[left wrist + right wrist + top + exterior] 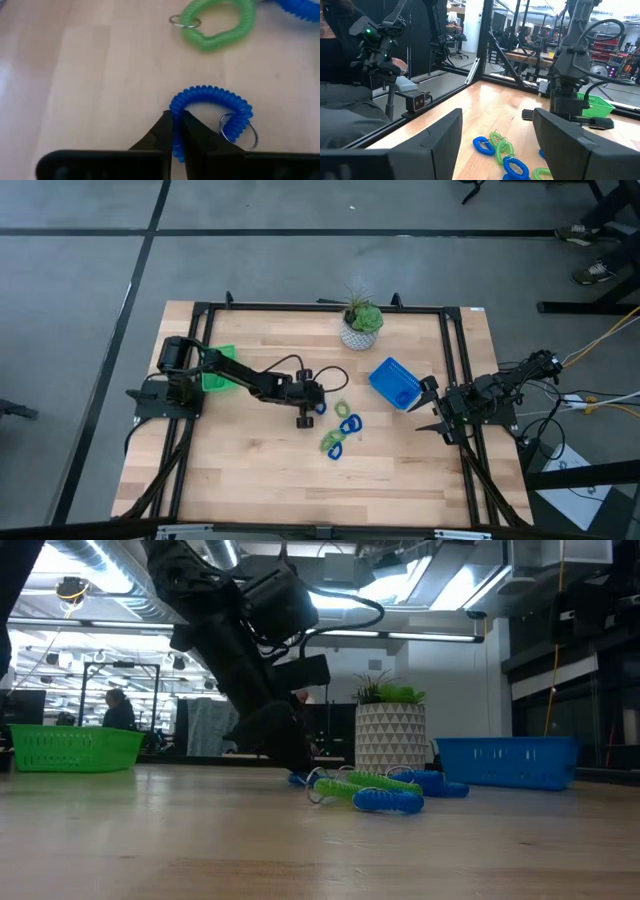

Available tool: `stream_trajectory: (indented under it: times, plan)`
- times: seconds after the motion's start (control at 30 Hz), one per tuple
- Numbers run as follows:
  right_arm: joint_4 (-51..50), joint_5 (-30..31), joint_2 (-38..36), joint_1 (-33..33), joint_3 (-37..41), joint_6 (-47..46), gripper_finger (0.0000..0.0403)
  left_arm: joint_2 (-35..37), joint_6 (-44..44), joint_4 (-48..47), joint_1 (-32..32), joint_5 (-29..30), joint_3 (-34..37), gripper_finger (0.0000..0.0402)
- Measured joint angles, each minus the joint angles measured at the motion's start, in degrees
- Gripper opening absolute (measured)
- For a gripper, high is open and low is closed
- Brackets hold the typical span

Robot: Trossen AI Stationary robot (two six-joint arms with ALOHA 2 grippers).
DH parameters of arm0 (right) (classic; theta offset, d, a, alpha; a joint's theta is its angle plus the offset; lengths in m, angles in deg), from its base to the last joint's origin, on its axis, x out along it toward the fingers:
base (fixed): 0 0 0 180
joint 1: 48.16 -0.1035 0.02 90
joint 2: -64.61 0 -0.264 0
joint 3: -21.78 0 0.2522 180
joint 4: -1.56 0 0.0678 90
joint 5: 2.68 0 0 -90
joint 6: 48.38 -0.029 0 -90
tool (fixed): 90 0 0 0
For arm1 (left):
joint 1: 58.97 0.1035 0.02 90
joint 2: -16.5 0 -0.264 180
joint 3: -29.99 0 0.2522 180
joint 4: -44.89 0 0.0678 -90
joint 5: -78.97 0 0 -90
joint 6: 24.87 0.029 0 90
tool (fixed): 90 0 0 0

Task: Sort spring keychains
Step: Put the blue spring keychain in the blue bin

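We see left claw [176, 131] pinched shut on a blue spring keychain [212, 112] lying mid-surface [250, 470], beside the remaining keychains [340, 435]. Right claw [428, 406] waits partly open, holding nothing, by blue tray [394, 382].

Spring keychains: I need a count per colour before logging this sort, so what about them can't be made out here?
- High view: the spring keychains overlap in a small cluster; no exact count.
- Low view: nearer coils hide those behind.
- Left wrist view: left gripper covers part of the blue keychain; another blue one is cut off by the edge.
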Motion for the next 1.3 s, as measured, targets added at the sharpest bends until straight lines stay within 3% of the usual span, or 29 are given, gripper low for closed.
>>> stream_trajectory:
  times: [0.27,0.7,0.97,1.3]
  plan:
    - [0.0,0.0,0.0,0.0,0.0,0.0,0.0242,0.7,6.8,5.5,0.2,6.8,0.2,0.0009]
    - [0.0,0.0,0.0,0.0,0.0,0.0,0.0242,9.1,8.8,8.8,-2.8,5.4,0.1,0.0009]
    - [0.0,0.0,0.0,0.0,0.0,0.4,0.0242,9.7,13.2,13.2,-5.9,5.4,0.1,0.0009]
    - [1.6,1.0,0.0,0.0,0.0,-0.4,0.0242,9.7,12.9,13.6,-7.9,10.6,0.3,0.001]
